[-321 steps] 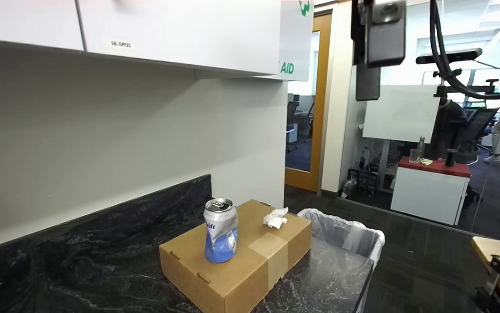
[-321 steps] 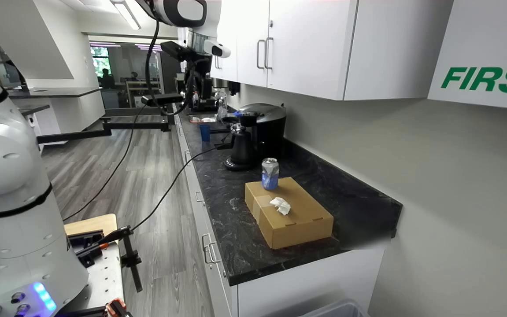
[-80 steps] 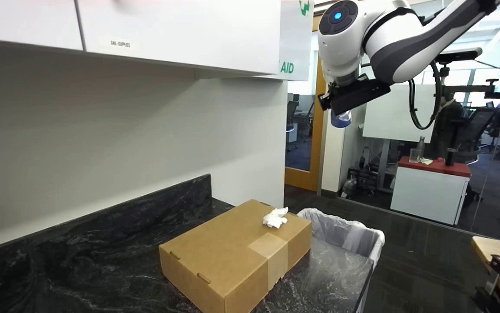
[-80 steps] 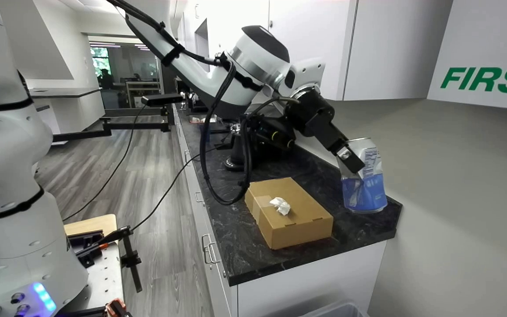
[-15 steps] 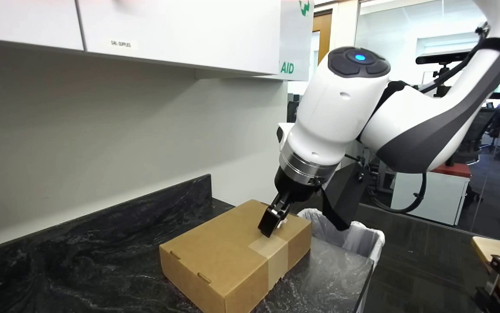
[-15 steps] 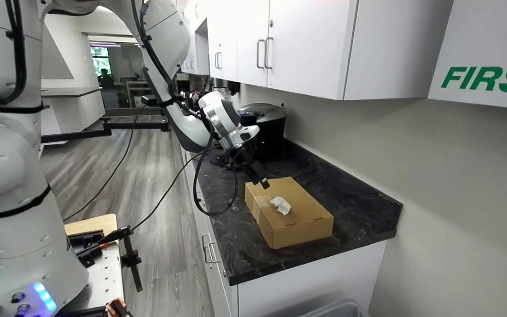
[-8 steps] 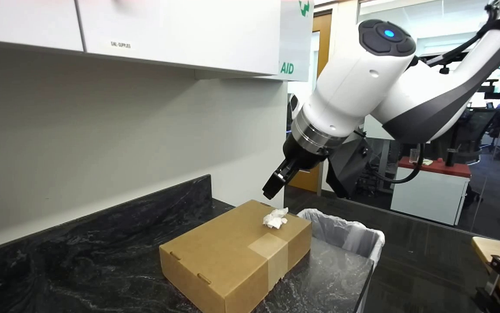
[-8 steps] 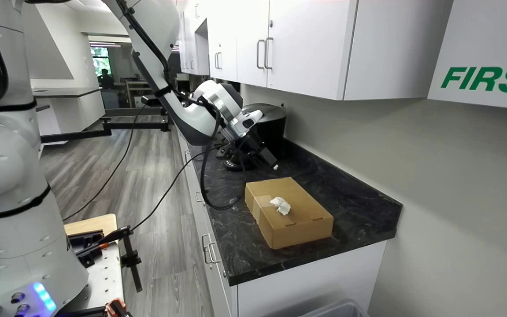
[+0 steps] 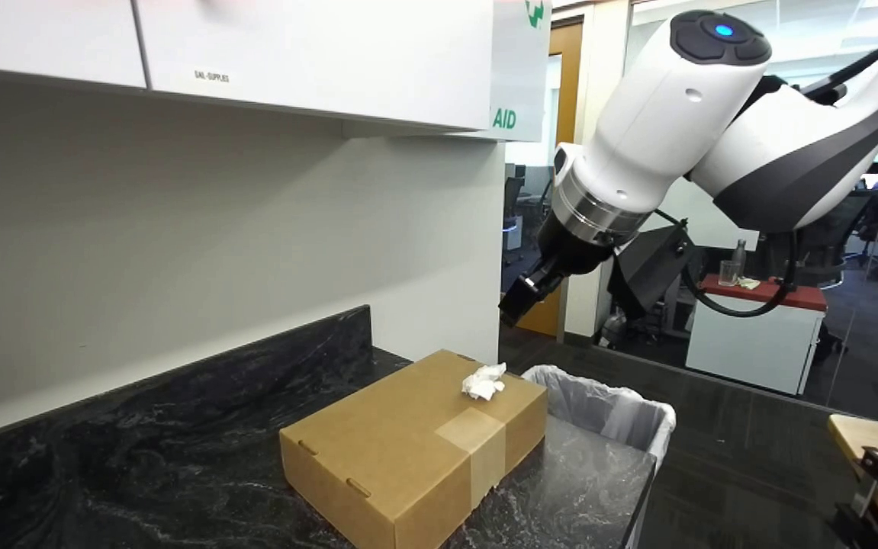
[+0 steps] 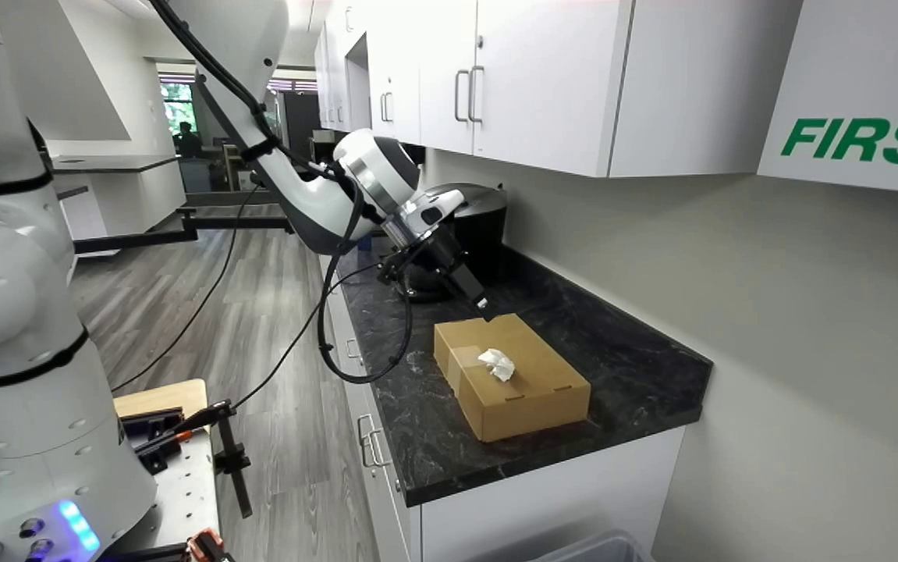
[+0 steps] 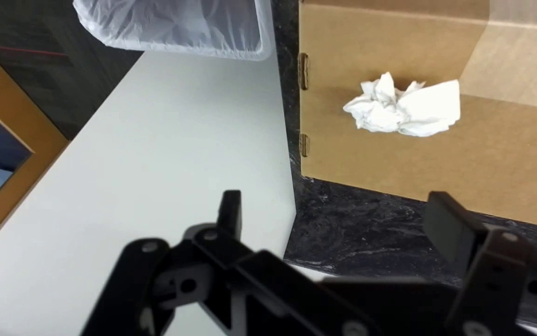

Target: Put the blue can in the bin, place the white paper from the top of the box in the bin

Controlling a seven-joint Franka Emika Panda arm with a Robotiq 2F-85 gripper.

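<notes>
White on box (image 11: 389, 163); expect to lower parted, unladen fingers (image 11: 445, 228) to crumpled paper (image 11: 403, 109) below, lying roughly lengthwise with front edge of worktop (image 10: 644, 390), clear of back corner.

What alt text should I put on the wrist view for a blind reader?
Crumpled white paper lies on a cardboard box; the open end effector shows at the bottom, holding nothing. A plastic-lined bin appears at upper left.

Looks like an office or lab, going by cabinets (image 10: 546, 86) and first-aid lettering (image 10: 862, 140) above the jaws, counter (image 10: 636, 375) below, desk chair (image 9: 513, 197) beyond.
</notes>
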